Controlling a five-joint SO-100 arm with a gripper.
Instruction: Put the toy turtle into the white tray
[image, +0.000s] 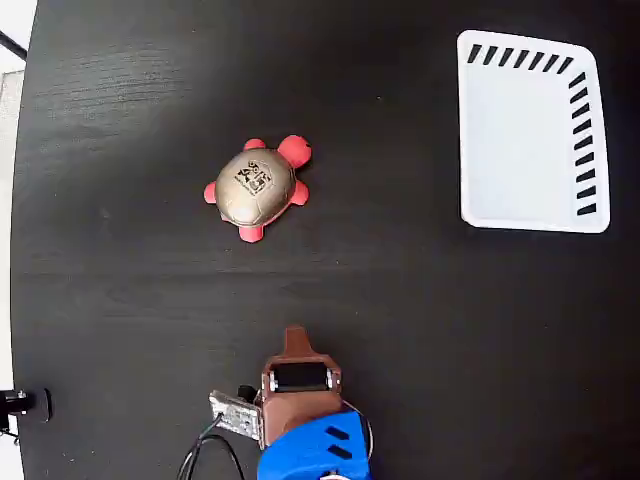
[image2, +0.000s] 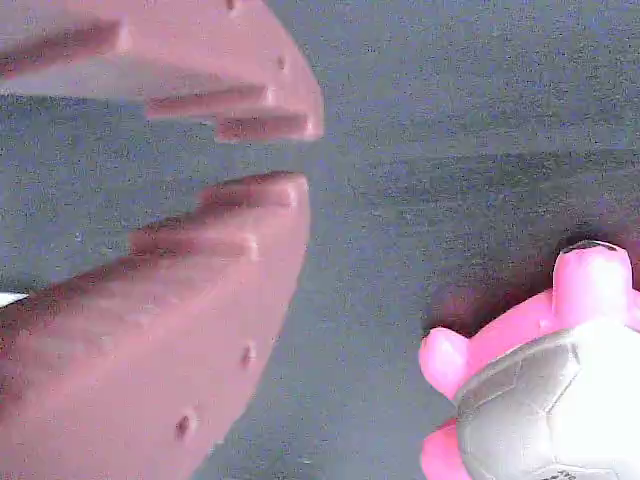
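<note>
A small rubbery toy turtle (image: 256, 187) with a domed tan-gold shell and red limbs sits left of centre on the black table (image: 400, 320), its head toward upper right in the fixed view, long axis diagonal. The dark shell mark is unreadable. The slotted white plastic tray (image: 530, 130) lies well apart, far right. The brown gripper (image2: 295, 155) hovers nearby, fingers narrowly parted, holding nothing.

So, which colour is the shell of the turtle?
Tan-gold with a dark printed mark; the toy turtle shows best in the fixed view.
</note>
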